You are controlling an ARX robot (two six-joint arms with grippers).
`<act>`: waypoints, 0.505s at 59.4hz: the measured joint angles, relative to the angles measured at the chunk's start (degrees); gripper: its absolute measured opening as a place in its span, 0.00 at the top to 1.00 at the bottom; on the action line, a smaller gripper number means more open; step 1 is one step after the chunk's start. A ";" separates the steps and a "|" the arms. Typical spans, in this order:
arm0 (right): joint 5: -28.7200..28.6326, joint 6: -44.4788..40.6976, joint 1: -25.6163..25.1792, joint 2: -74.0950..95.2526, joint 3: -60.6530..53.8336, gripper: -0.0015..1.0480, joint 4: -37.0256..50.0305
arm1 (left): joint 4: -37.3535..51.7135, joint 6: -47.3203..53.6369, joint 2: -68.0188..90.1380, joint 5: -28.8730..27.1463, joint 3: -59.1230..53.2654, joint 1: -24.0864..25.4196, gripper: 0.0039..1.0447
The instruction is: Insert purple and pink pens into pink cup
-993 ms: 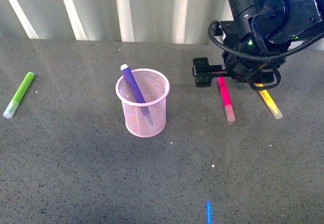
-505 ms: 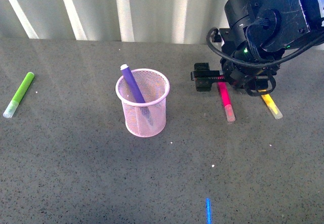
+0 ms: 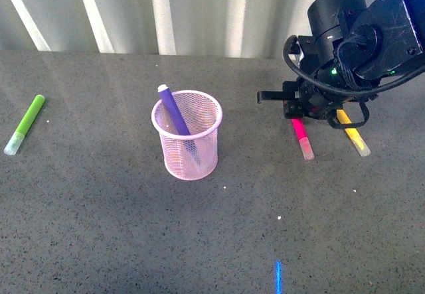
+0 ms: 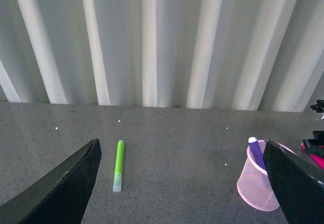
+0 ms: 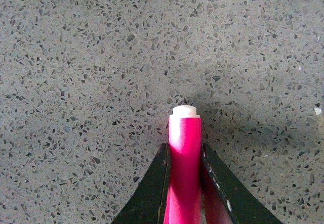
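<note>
1. Step in hand: 2nd pen. The purple pen (image 3: 174, 111) is already in the pink cup (image 3: 189, 149), leaning to the cup's left rim w/ its top sticking out. The pink pen (image 3: 300, 133) is not yet in.
2. Pink pen sits right of the cup, well apart from it, on the table (image 3: 99, 208). Its clear cap points to the near side. A yellow marker (image 3: 352, 133) lies just right of it, not touching.
3. Right gripper (image 3: 293, 111) is down over the pen's far end. In the right wrist view both fingers (image 5: 151, 196) press the barrel, one per side, no gap: narrow, holding the pen. Can't tell if the pen has left the table.
4. Left gripper (image 4: 180, 145): fingers wide apart, nothing between them, back from the work. A green marker (image 3: 25, 123) lies far left, not part of the job.
5. Next move, as I judge it: lift straight up, carry left until over the cup's mouth, tip the pen more upright, lower, then let go.
6. Watch for: grip is at one end, so the pen may swing. Aim for the cup's open right half, away from the purple pen.
</note>
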 joint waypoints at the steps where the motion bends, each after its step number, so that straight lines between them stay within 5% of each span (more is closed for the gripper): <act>1: -0.37 -0.24 -0.11 -0.15 -0.63 0.88 1.16 | 0.00 0.00 0.00 0.02 0.00 0.00 0.06; 30: -8.15 -6.62 0.17 -8.68 -12.09 0.89 25.68 | 0.00 0.00 0.00 0.00 0.00 0.00 0.06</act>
